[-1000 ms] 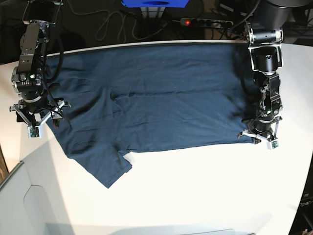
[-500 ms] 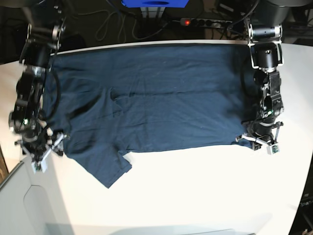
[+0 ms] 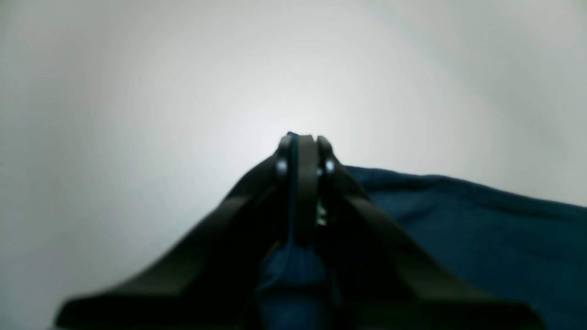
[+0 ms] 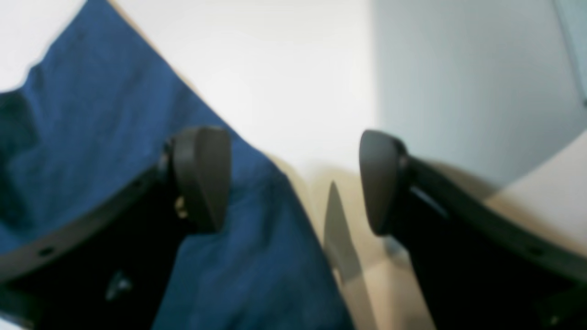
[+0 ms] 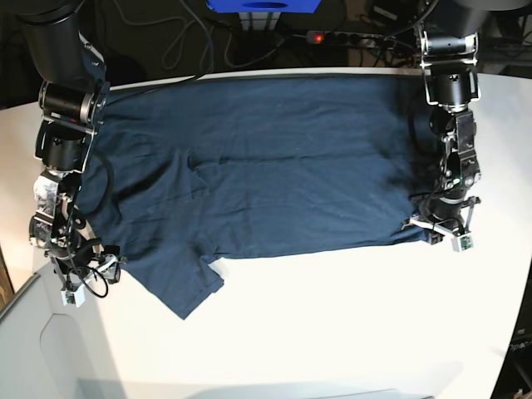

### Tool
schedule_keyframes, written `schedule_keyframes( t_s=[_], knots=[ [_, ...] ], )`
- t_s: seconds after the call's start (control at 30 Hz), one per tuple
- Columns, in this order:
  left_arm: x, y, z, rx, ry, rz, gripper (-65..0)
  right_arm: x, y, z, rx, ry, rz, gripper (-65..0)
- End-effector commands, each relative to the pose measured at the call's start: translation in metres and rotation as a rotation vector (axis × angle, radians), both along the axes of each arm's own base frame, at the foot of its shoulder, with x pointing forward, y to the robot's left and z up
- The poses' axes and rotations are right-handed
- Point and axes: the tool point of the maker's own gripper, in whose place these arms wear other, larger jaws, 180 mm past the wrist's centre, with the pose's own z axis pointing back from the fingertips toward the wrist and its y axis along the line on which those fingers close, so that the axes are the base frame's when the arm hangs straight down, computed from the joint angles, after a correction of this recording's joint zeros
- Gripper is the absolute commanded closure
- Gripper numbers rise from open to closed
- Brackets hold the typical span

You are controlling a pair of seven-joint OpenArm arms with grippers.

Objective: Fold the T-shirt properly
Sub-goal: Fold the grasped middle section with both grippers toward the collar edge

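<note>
One T-shirt (image 5: 274, 166), two pincers, one white table (image 5: 332, 324), one power strip (image 5: 353, 37).

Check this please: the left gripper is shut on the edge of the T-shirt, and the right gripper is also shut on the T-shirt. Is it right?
Not quite. The left gripper is shut on the T-shirt, but the right gripper is open: the right wrist view shows its fingers standing wide apart, one over the cloth's edge and one over the bare table, pinching nothing.

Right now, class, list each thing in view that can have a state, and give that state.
T-shirt: spread flat on the table, one sleeve sticking out, not yet folded.
Left pincer: shut on the T-shirt's edge.
Right pincer: open, straddling the T-shirt's edge.
Power strip: red light on.
</note>
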Motion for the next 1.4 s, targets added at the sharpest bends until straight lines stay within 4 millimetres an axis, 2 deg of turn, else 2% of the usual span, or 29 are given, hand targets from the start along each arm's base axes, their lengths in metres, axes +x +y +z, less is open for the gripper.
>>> schedule_keyframes(
  t_s=[0.0, 0.1, 0.2, 0.57, 0.67, 0.8, 0.87, 1.13, 1.37],
  knots=[
    [0.011, 0.007, 0.021, 0.022, -0.061, 0.002, 0.0, 0.016, 0.000, 0.020, -0.034, -0.065, 0.031, -42.3],
    [0.011, 0.007, 0.021, 0.022, -0.061, 0.002, 0.0, 0.015, 0.017, 0.008, -0.093, -0.061, 0.116, -42.3],
    [0.011, 0.007, 0.021, 0.022, -0.061, 0.000, 0.0, 0.009, 0.024, -0.003, -0.123, -0.053, 0.153, -42.3],
    [0.010, 0.008, 0.019, 0.023, -0.056, 0.001, 0.0, -0.005, 0.023, -0.018, -0.123, -0.015, 0.153, -40.4],
    [0.010, 0.008, 0.019, 0.023, -0.056, 0.001, 0.0, -0.006, 0.024, -0.019, -0.123, -0.012, 0.159, -30.6],
    [0.011, 0.008, 0.021, 0.024, -0.061, 0.001, 0.0, -0.006, 0.023, -0.019, -0.120, -0.014, 0.153, -7.7],
    [0.011, 0.008, 0.023, 0.025, -0.065, 0.000, 0.0, -0.005, 0.023, -0.017, -0.118, -0.018, 0.152, 0.0],
    [0.004, -0.008, 0.047, 0.051, -0.134, -0.047, 0.0, -0.007, 0.023, -0.016, -0.117, -0.026, 0.148, 0.0],
    [-0.012, -0.017, 0.049, 0.057, -0.143, -0.074, 0.0, -0.025, 0.009, 0.028, -0.172, -0.162, 0.118, 0.0]
  ],
)
